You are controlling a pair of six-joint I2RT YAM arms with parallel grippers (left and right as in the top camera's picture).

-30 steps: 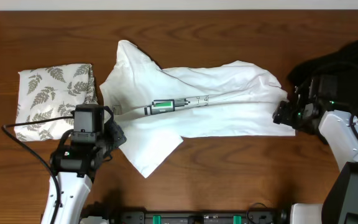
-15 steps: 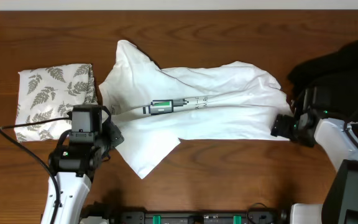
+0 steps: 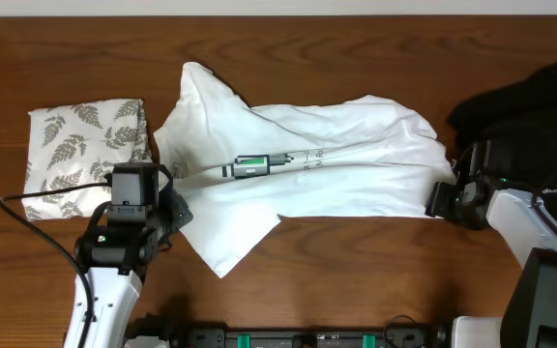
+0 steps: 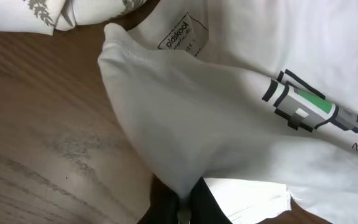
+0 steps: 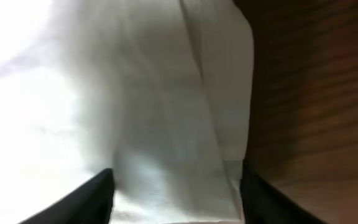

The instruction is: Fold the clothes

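White T-shirt (image 3: 337, 179) on table (image 3: 356, 275) (dark wood), left claw (image 4: 180, 202) pinching it, right claw (image 5: 176, 190) parted astride its edge

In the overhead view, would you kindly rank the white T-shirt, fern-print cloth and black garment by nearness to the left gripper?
1. white T-shirt, pinched in the left gripper.
2. fern-print cloth, at the table's left side.
3. black garment, far right.

The dark brown wooden table (image 3: 356, 271) carries 3 fabric items. A crumpled white T-shirt (image 3: 356, 184) with a small green pixel graphic sprawls across the centre. A folded white fern-print cloth (image 3: 71, 145) lies at 9 o'clock, just beside the shirt. A heaped black garment (image 3: 540, 97) sits at 3 o'clock, just beside the shirt's other end.
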